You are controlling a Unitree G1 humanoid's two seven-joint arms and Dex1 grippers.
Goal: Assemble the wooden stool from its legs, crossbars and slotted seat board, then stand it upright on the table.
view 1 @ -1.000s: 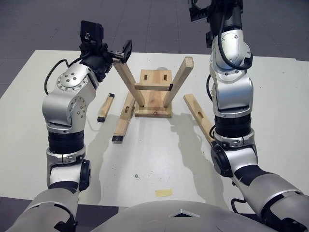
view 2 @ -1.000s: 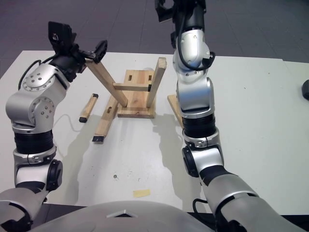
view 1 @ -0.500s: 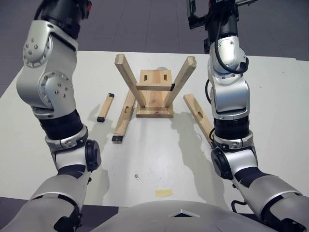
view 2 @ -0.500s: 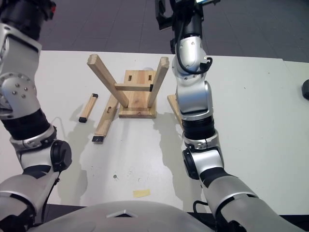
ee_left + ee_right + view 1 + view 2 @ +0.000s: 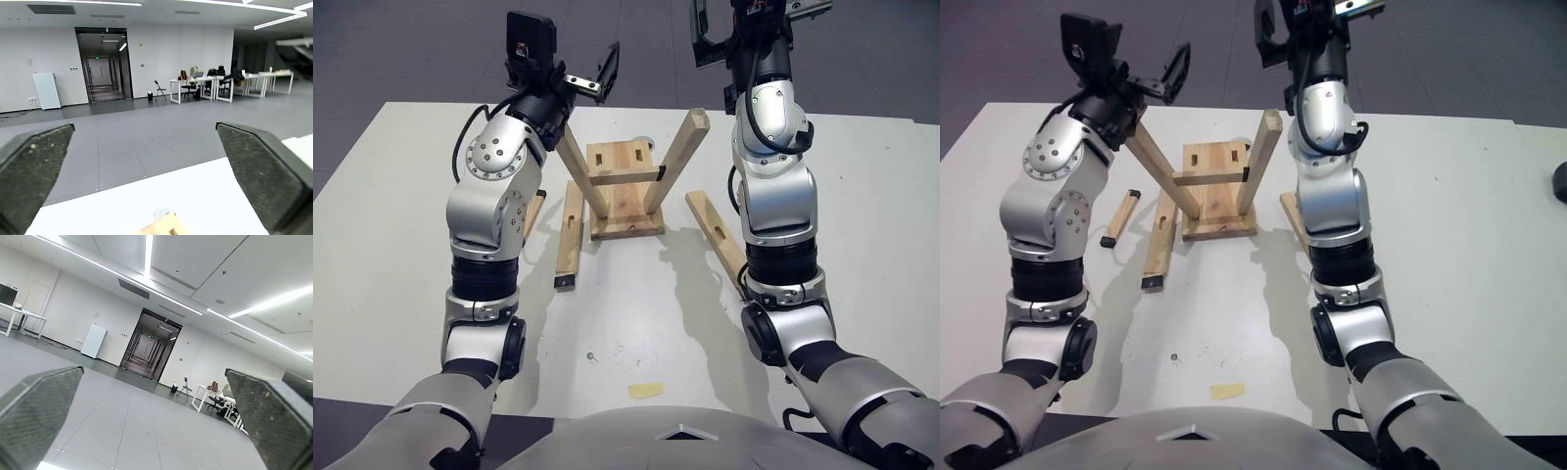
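- A small yellow scrap [image 5: 645,390] lies flat on the white surface [image 5: 391,196], close to its near edge.
- A tiny dark speck [image 5: 592,356] sits just left of the scrap and a little farther off.
- Dark tiled floor [image 5: 411,49] spreads beyond the far edge.
- An open doorway [image 5: 100,66] has a white cabinet [image 5: 47,90] beside it.
- Desks with chairs [image 5: 215,83] stand along the wall.
- Light strips [image 5: 149,249] run across the ceiling.

glossy silver arms [image 5: 775,196] with black joint bands [image 5: 781,257], screw-dotted round housings [image 5: 495,157] and black cables [image 5: 460,155].

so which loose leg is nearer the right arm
The leg lying right of the seat board; the other leg lies left of it.
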